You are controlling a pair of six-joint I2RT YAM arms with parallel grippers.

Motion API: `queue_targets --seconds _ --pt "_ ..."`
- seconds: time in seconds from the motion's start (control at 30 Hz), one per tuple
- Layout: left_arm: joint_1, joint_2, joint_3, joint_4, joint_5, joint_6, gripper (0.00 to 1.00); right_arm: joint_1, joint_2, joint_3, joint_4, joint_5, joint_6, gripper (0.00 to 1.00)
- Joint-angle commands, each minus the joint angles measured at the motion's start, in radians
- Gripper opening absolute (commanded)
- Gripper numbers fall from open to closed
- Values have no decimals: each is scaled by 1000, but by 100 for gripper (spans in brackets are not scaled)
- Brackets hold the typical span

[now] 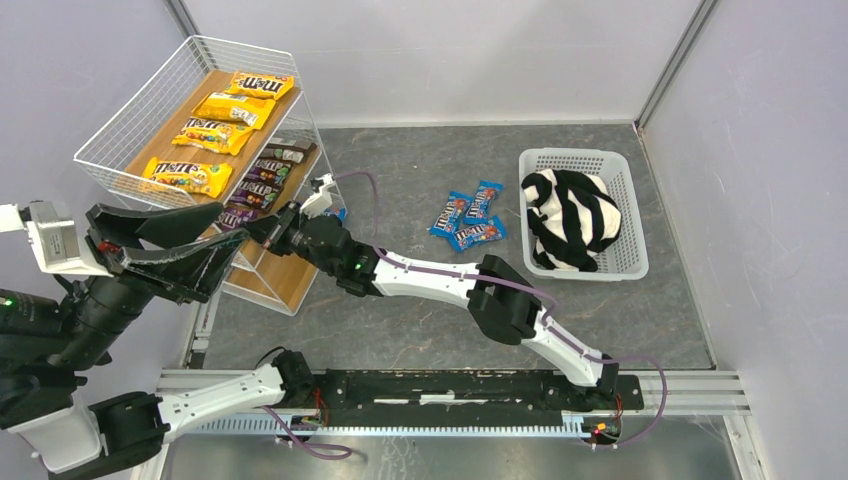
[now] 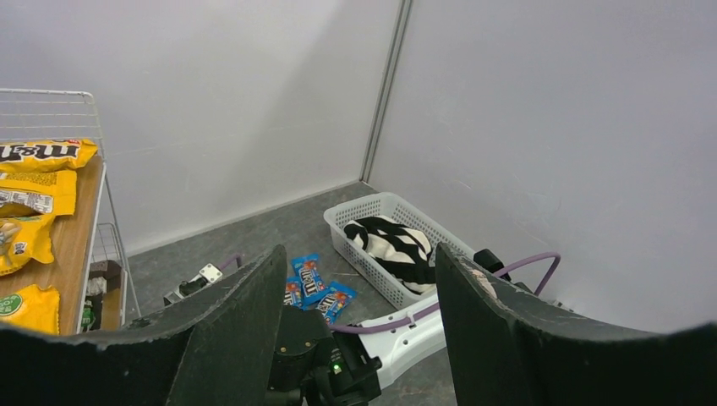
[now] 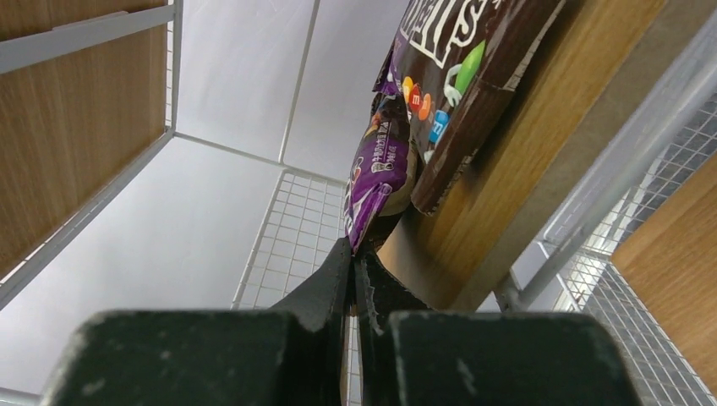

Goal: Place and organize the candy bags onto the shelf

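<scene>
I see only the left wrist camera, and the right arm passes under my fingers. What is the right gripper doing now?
Observer: The right gripper is shut on one edge of a purple bag.
Operator: Where is this bag? Is it at the shelf?
Observer: Yes. It is against the middle board of the shelf, beside a brown bag that lies on this board.
Operator: Are other bags on that board?
Observer: Yes, the top camera shows a row of dark bags lying along it.
</scene>
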Motion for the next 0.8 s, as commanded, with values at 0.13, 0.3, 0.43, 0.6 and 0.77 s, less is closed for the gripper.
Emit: queue_targets --seconds 0.13,0.3,0.43,0.6,0.77 --pt "-1 -3 -24 5 14 51 72 4 -10 -13 52 -16 -35 28" --pt "0 -6 -41 22 28 35 72 5 -110 -144 64 -26 -74 48" --pt "0 -2 -66 41 36 23 72 5 -188 -239 61 -41 -88 53" --pt "-1 24 -78 53 44 3 72 5 -271 -355 80 -66 -106 60" --pt "0 56 -94 67 54 -28 75 -7 -415 -537 106 -123 -267 63"
